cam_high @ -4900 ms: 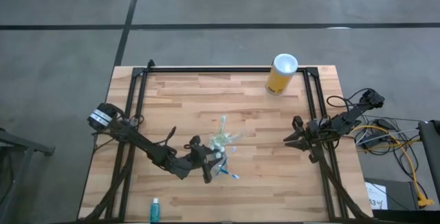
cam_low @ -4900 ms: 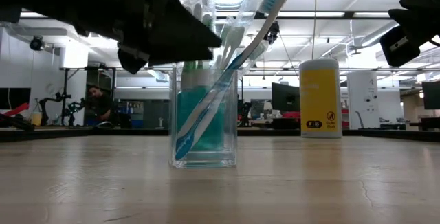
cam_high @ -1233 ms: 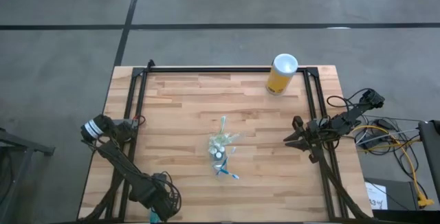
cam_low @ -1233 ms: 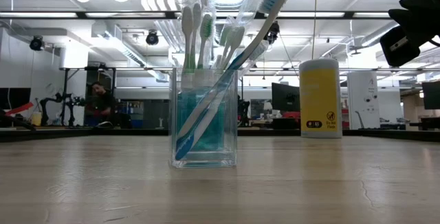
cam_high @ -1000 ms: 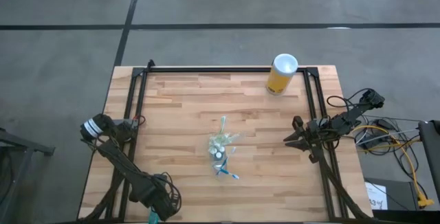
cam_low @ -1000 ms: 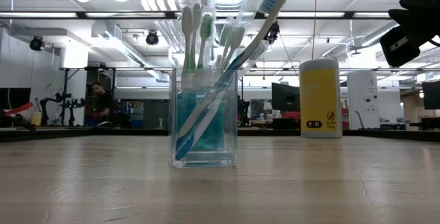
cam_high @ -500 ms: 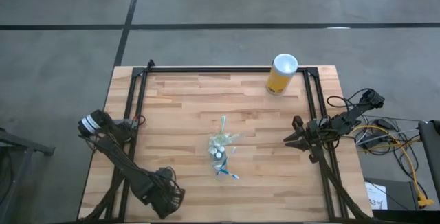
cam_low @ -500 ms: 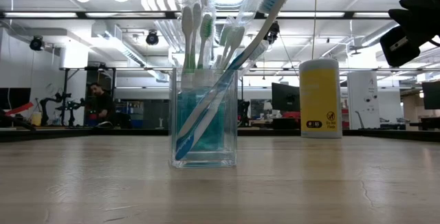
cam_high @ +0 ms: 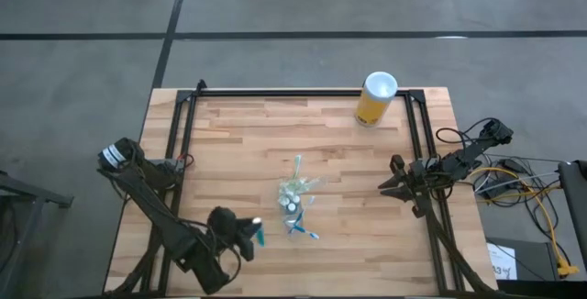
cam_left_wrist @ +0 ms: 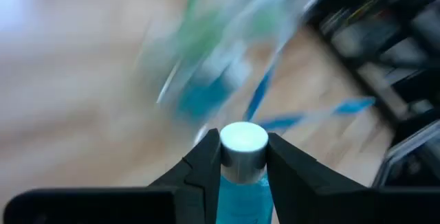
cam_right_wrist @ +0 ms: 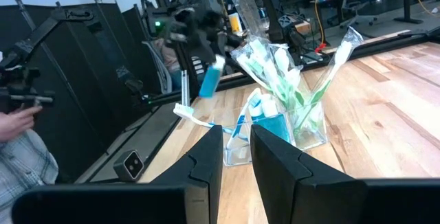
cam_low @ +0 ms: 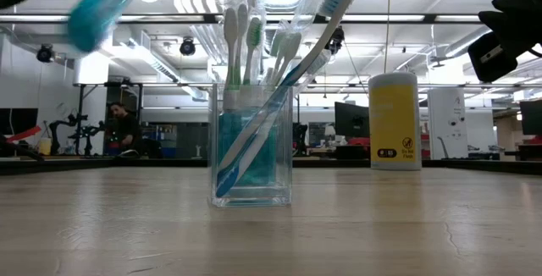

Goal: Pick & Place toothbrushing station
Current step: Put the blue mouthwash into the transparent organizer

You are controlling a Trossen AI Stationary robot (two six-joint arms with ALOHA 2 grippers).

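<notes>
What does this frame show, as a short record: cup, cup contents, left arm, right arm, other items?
cup: clear plastic cup, upright mid-table
cup contents: toothbrushes and teal tubes, bristles up
left arm: left gripper shut on a teal white-capped tube, held above the table near the cup
right arm: right gripper waiting at the table's right edge
other items: yellow cylinder at the far edge

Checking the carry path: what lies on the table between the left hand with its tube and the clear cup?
Only bare wood, in the high view: the left hand holds a teal tube just short of the clear cup.
</notes>
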